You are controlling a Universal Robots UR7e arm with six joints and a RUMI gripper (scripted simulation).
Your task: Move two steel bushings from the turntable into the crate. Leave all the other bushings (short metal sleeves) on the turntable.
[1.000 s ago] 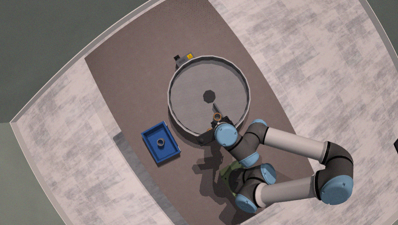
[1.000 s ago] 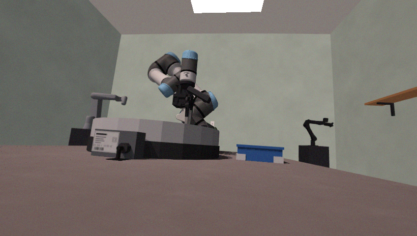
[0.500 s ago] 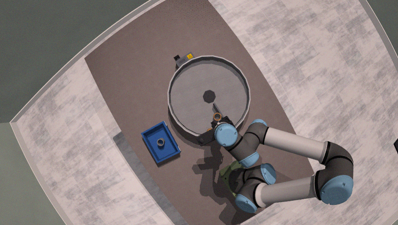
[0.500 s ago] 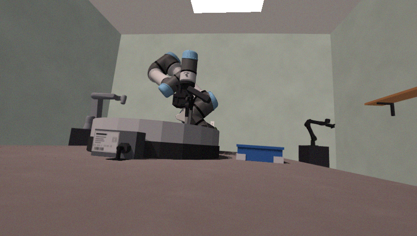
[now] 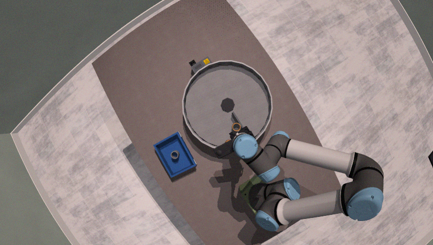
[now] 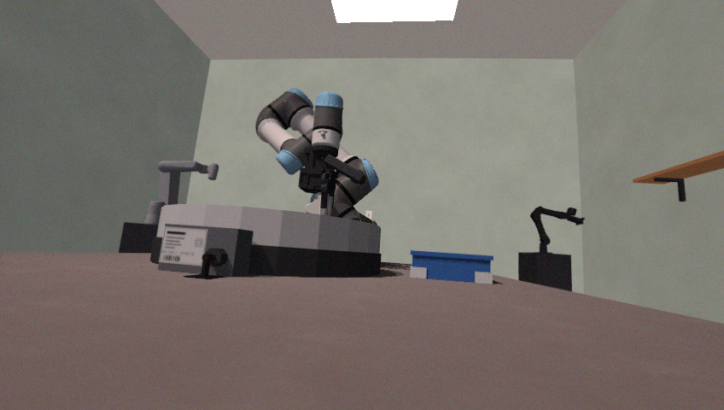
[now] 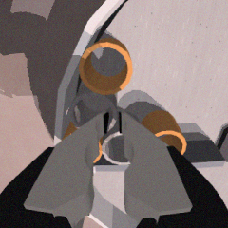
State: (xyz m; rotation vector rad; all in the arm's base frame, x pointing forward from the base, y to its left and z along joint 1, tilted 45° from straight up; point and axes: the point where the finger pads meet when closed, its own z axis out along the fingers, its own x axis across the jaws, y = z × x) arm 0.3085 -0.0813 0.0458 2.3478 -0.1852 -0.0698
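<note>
My gripper [image 6: 327,212] [image 7: 113,113] is shut, its tips low over the turntable [image 5: 209,84] [image 6: 300,228] [image 7: 176,57] near the rim. In the wrist view a grey steel bushing [image 7: 78,113] lies just ahead and left of the tips; part of its rim shows at the narrow gap, and I see no firm grip on it. Another steel bushing [image 7: 116,149] shows behind the fingers. Copper-coloured bushings stand ahead [image 7: 106,86] and to the right [image 7: 163,121]; one more is mostly hidden behind the left finger. The blue crate [image 5: 162,156] [image 6: 451,268] holds one grey bushing [image 5: 175,157].
A raised grey wall rings the turntable. A dark bar [image 7: 204,154] lies on the disc right of the fingers. A grey box [image 5: 198,65] [image 6: 228,251] with a label stands against the turntable's far side. The crate stands beside the turntable.
</note>
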